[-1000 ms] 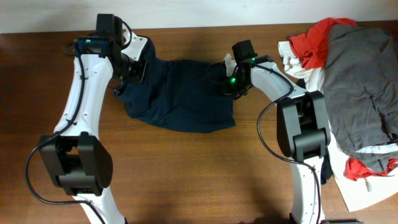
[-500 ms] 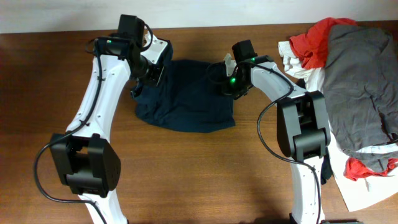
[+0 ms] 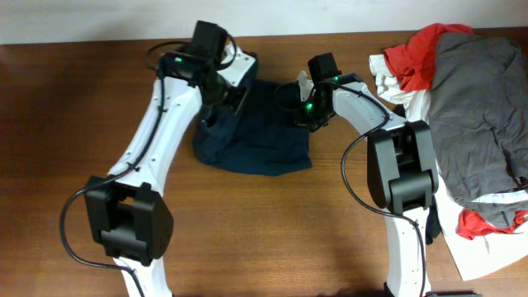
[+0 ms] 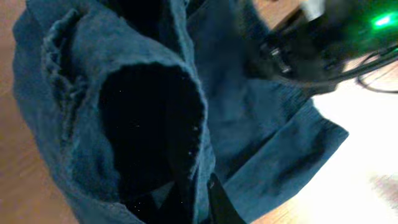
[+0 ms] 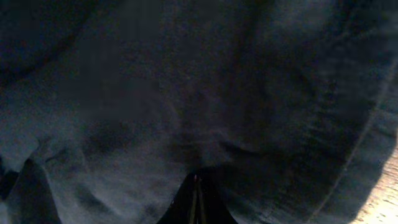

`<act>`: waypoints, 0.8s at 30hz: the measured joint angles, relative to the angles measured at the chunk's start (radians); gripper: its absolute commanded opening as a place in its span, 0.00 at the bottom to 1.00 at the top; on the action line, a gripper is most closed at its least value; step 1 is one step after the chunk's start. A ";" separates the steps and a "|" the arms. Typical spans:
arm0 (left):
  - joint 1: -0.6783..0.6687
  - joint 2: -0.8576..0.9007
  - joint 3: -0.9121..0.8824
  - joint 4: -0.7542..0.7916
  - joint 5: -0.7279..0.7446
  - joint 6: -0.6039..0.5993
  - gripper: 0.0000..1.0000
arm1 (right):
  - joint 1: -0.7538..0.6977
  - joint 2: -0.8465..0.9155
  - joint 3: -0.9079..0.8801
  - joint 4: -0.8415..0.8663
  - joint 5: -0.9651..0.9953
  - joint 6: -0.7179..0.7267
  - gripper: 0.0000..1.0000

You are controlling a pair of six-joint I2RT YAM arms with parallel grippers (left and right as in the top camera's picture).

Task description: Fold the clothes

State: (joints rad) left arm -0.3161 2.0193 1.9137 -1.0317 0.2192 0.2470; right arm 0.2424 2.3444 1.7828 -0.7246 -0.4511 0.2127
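The dark navy-blue shorts-like garment (image 3: 262, 136) lies bunched on the wooden table, between my two arms. My left gripper (image 3: 221, 103) is shut on its left edge and holds that cloth folded over toward the middle; in the left wrist view the navy cloth (image 4: 149, 124) hangs around the finger (image 4: 214, 202). My right gripper (image 3: 300, 111) rests on the garment's upper right corner, its fingers (image 5: 196, 199) pressed together against the navy cloth (image 5: 205, 93). A pile of other clothes, red (image 3: 421, 51), grey (image 3: 483, 107) and white (image 3: 394, 82), lies at the right.
The clothes pile fills the table's right side, with white cloth (image 3: 487, 252) reaching the front right. Bare wooden table (image 3: 272, 231) lies in front of the navy garment and at the left (image 3: 49, 124).
My left gripper has moved right with the garment's left edge, drawing the cloth over toward the right arm. The garment's footprint is narrower. The right arm has not moved.
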 measured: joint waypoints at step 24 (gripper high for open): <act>-0.155 0.051 0.000 0.151 0.000 -0.005 0.01 | -0.096 -0.035 0.039 -0.045 -0.101 0.001 0.04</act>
State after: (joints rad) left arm -0.4713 2.0701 1.9137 -0.8803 0.2195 0.2424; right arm 0.1467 2.3093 1.8221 -0.7700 -0.5518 0.2138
